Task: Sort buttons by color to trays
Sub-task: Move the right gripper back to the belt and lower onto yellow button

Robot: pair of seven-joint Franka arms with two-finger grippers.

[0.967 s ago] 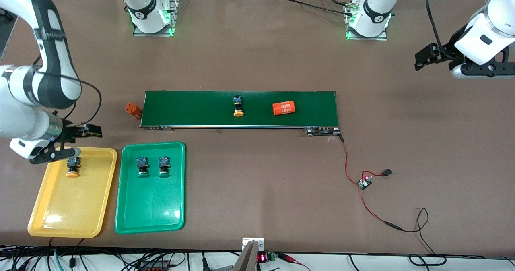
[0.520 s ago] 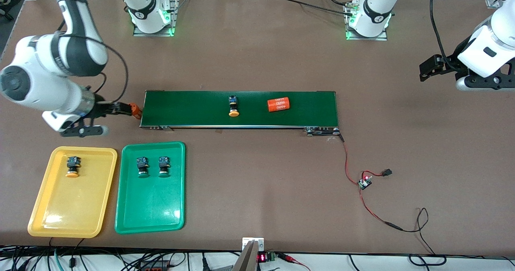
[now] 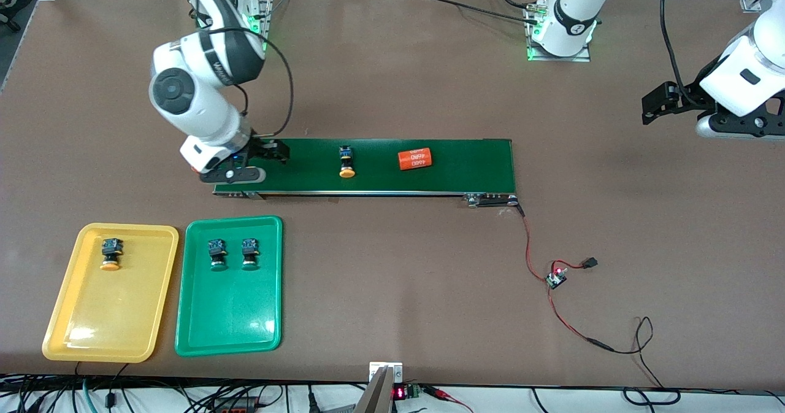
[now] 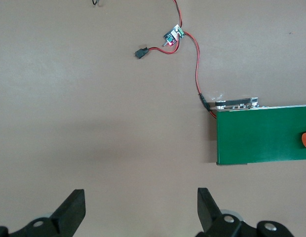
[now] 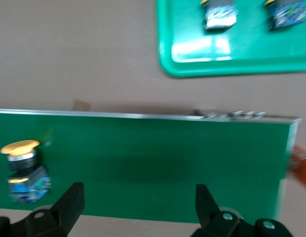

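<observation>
Brown table (image 3: 392,81), conveyor belt (image 3: 466,167) mid-frame, your trays lower left.
Your right gripper (image 3: 260,161) hangs wide over the belt's end; one orange-capped button (image 3: 346,162) rides mid-belt. Yellow tray (image 3: 67,315) holds one, green tray (image 3: 227,321) two. Left gripper (image 3: 665,103) waits wide, upper right.

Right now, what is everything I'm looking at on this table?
Long dark-green conveyor belt: one, mid-table.
Orange-capped push-button: one, on the belt.
Orange cylinder marked 4680: one, on the belt, toward the left arm's end.
Shallow yellow plastic tray: one, nearer the front camera than the belt, at the right arm's end.
Orange-capped button in it: one.
Shallow green plastic tray: one, beside the yellow tray.
Green-capped buttons in it: two, side by side.
Small circuit board with red wires: one, toward the left arm's end.
Right hand: open, empty, over the belt's end.
Left hand: open, empty, waiting over bare table.
</observation>
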